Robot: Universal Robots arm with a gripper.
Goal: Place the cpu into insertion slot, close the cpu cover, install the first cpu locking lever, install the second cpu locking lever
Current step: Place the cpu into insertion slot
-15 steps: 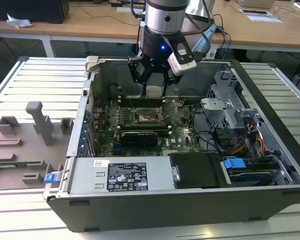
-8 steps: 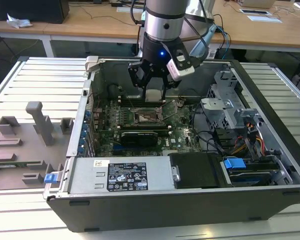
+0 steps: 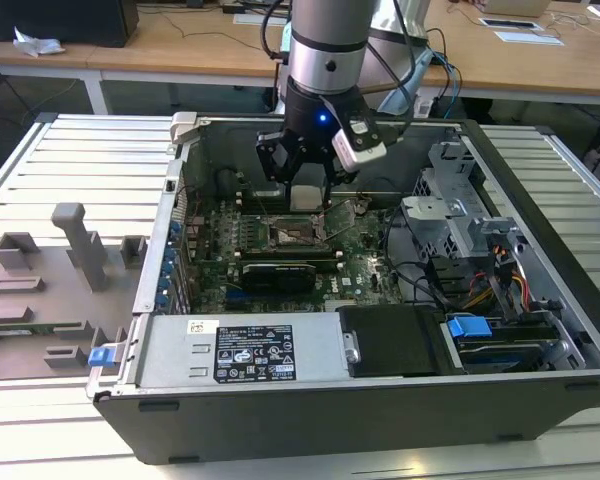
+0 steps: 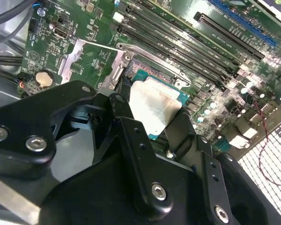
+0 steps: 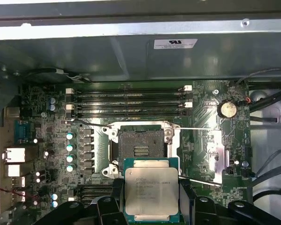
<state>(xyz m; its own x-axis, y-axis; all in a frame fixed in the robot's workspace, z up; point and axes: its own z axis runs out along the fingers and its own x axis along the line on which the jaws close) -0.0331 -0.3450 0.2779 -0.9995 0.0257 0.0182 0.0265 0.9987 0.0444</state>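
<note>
The gripper (image 5: 151,186) is clamped on opposite edges of the cpu (image 5: 151,199), which hangs over the rim of the open insertion slot (image 5: 140,145), not seated. The chip is judged light, rigid and fragile, so hold it by the edges only.

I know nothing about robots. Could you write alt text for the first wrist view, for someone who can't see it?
A silver-topped cpu is gripped between the black jaws of the gripper, close to the open insertion slot and not yet seated in it. Around them lies a green motherboard inside a metal computer case.
</note>
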